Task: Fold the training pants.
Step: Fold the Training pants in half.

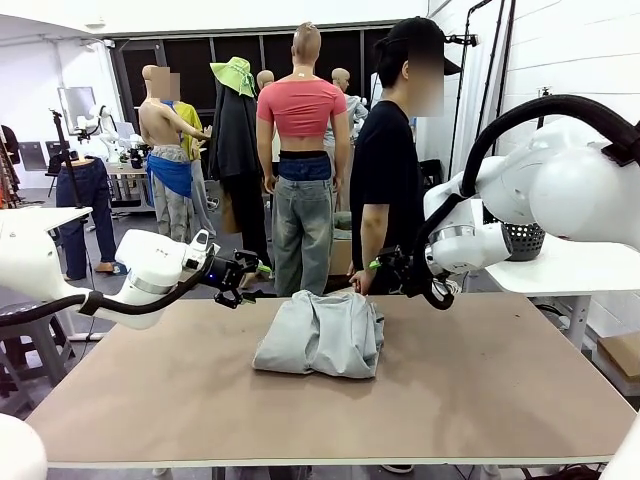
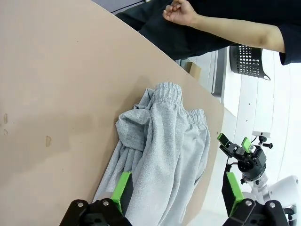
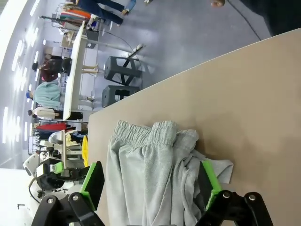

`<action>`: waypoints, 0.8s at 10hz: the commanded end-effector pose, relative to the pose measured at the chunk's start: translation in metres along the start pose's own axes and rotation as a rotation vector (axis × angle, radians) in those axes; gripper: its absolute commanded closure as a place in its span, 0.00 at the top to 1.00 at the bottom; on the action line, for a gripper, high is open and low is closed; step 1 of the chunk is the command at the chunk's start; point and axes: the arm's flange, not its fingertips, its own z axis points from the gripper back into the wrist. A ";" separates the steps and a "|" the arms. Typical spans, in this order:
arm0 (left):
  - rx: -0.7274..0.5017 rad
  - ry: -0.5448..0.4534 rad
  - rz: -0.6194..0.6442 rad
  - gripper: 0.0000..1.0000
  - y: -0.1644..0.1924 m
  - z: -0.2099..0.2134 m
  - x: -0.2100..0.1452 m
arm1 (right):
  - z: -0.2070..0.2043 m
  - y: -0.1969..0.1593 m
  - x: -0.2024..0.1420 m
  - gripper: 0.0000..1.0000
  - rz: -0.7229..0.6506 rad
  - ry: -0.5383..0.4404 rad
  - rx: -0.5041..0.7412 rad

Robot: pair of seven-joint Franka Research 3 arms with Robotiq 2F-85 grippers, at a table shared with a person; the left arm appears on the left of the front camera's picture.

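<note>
The training pants lie as a light grey folded bundle in the middle of the brown table, waistband toward the far edge. My left gripper hovers open just left of the bundle's far end, touching nothing. My right gripper hovers open at its far right, also apart from the cloth. In the left wrist view the pants lie beyond my open left gripper. The right wrist view shows the gathered waistband ahead of my open right gripper.
A person in black stands at the far table edge, one hand held near the body. A black mesh basket sits on a white side table at the right. Bare tabletop surrounds the bundle on all sides.
</note>
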 end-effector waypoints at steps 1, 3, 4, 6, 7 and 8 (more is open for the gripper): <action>0.007 -0.004 -0.004 1.00 -0.002 0.001 0.000 | 0.003 -0.002 0.004 1.00 -0.002 -0.007 -0.002; 0.007 -0.004 -0.004 1.00 -0.002 0.001 0.000 | 0.003 -0.002 0.004 1.00 -0.002 -0.007 -0.002; 0.007 -0.004 -0.004 1.00 -0.002 0.001 0.000 | 0.003 -0.002 0.004 1.00 -0.002 -0.007 -0.002; 0.007 -0.004 -0.004 1.00 -0.002 0.001 0.000 | 0.003 -0.002 0.004 1.00 -0.002 -0.007 -0.002; 0.007 -0.004 -0.004 1.00 -0.002 0.001 0.000 | 0.003 -0.002 0.004 1.00 -0.002 -0.007 -0.002; 0.007 -0.004 -0.004 1.00 -0.002 0.001 0.000 | 0.003 -0.002 0.004 1.00 -0.002 -0.007 -0.002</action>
